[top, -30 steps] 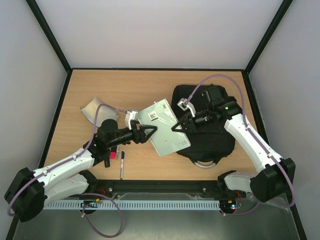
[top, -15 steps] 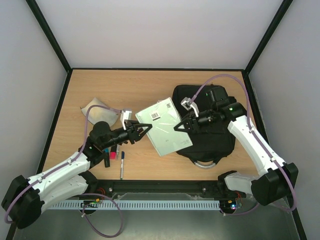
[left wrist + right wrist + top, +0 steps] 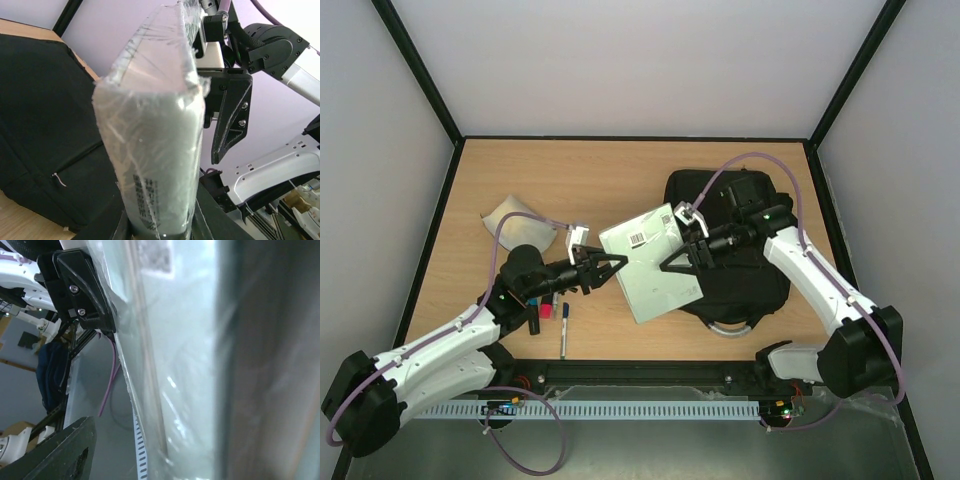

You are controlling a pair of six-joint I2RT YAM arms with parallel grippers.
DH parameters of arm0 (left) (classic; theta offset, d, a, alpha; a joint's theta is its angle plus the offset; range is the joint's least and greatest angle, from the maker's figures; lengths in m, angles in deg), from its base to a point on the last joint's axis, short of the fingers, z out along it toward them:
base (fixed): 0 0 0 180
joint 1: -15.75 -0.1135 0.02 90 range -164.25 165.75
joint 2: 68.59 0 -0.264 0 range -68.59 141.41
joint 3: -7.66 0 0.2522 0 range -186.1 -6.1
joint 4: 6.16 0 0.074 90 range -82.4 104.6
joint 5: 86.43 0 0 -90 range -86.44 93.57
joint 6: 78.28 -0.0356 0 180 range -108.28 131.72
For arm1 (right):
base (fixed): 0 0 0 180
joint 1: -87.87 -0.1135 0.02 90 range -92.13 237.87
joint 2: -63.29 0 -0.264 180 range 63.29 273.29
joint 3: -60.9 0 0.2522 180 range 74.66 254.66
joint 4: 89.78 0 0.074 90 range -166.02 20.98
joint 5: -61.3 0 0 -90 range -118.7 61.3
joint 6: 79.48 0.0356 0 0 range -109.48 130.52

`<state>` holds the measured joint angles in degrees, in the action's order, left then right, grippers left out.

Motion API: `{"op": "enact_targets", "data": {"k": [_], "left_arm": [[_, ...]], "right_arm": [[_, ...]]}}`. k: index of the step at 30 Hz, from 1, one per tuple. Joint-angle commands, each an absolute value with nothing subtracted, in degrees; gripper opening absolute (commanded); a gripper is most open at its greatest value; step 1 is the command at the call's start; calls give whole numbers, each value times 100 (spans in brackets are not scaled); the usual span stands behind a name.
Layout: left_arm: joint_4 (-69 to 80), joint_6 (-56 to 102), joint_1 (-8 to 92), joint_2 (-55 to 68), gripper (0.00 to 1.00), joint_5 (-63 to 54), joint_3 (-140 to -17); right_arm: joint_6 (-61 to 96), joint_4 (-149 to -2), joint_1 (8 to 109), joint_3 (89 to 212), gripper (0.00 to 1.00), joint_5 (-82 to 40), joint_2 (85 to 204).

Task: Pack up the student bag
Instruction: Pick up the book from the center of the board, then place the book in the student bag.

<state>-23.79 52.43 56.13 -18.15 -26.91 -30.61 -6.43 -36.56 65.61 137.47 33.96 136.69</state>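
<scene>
The student bag [image 3: 748,283] lies flat at the right of the table, black, its grey handle [image 3: 728,325] toward the near edge; it also fills the left of the left wrist view [image 3: 40,110]. A pale green book pack in clear wrap [image 3: 652,262] with a barcode label hangs over the bag's left edge. My left gripper [image 3: 612,265] is shut on the pack's left edge, and the pack [image 3: 155,125] stands pinched between its fingers. My right gripper [image 3: 672,260] is at the pack's right side with its jaws open; one finger [image 3: 65,450] stands apart from the wrap [image 3: 185,365].
A pale crumpled pouch [image 3: 510,216] lies at the left of the table. Under the left arm lie a pen [image 3: 563,328], a black marker [image 3: 534,320] and small pink and red pieces [image 3: 546,310]. Black frame rails border the table.
My left gripper has closed on the pack's left edge. My right gripper has opened and let go of it. The pack has slid slightly toward the near side.
</scene>
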Motion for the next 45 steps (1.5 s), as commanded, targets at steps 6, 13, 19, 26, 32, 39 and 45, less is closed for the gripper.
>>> {"op": "enact_targets", "data": {"k": [6, 13, 19, 26, 32, 39, 45], "left_arm": [[-3121, 5365, 5455, -2007, 2, -2316, -3296], [-2514, 5223, 5320, -1887, 35, -1982, -3459], [-1921, 5012, 5319, -1583, 82, -1633, -3641], [-1050, 4322, 5663, -1079, 85, -909, -4079], [175, 2774, 6974, 370, 82, 301, -5439], [727, 1245, 8239, 2048, 77, 741, -6605], [1469, 348, 8904, 3296, 80, 1057, -7657]], "right_arm": [[-890, -3329, 6537, 13440, 46, 3844, 13784], [-753, -3367, 6605, 13518, 14, 3965, 13743], [-350, -3611, 7069, 13584, 3, 3791, 13766], [-38, -3751, 8125, 13818, 1, 2711, 13682], [280, -4173, 8976, 13720, 1, 1072, 12901], [692, -4907, 9547, 13180, 1, -746, 12009], [874, -5401, 9805, 12791, 1, -1106, 11640]]}}
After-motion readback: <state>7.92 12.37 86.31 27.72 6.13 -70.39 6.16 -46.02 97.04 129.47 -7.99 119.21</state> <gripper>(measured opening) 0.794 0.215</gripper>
